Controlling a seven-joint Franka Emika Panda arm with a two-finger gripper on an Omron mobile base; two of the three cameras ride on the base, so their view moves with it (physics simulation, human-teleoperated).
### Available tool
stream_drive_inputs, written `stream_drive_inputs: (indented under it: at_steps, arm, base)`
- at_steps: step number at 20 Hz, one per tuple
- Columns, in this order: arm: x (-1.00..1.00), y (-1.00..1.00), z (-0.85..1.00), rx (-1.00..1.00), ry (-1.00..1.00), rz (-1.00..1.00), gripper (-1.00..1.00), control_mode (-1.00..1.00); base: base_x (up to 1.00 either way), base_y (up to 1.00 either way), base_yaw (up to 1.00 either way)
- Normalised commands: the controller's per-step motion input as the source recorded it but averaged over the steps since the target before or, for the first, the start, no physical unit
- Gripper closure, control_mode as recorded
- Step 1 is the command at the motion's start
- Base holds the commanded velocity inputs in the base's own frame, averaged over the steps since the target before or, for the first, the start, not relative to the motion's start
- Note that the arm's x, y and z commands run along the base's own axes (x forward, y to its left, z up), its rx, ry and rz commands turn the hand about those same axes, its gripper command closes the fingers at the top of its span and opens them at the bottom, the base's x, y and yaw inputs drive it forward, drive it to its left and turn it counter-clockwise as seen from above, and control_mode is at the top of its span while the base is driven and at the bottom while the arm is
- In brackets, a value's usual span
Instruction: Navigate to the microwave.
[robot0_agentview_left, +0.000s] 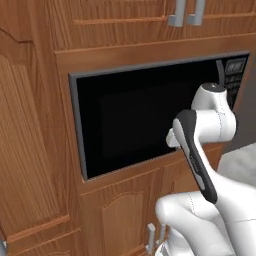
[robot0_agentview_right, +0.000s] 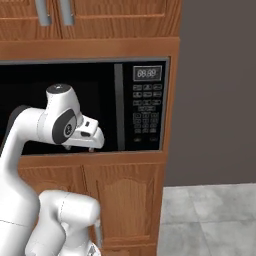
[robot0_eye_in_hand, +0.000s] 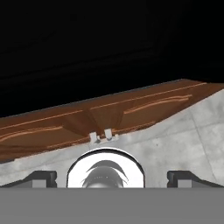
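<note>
The microwave is built into the wooden cabinets, directly in front of the robot. Its long axis lies horizontal, and its black glass door faces the arm. The button panel stands at its right end. Under it are cabinet doors with small metal handles. In the hand view the gripper seems spread open and holds nothing, with grey floor below.
</note>
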Motion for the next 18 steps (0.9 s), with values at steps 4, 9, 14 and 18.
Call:
stream_drive_inputs:
  at_steps: [4,9,14,18]
  arm:
    - [0.0,0.0,0.0,0.0,0.0,0.0,-1.0,1.0]
    - [0.0,0.0,0.0,0.0,0.0,0.0,-1.0,1.0]
    - [0.0,0.0,0.0,0.0,0.0,0.0,-1.0,1.0]
    - [0.0,0.0,0.0,0.0,0.0,0.0,-1.0,1.0]
  base:
    - [0.49,0.0,0.36]
    - [0.51,-0.02,0.26]
    - [0.17,-0.02,0.11]
    - [0.0,0.0,0.0]
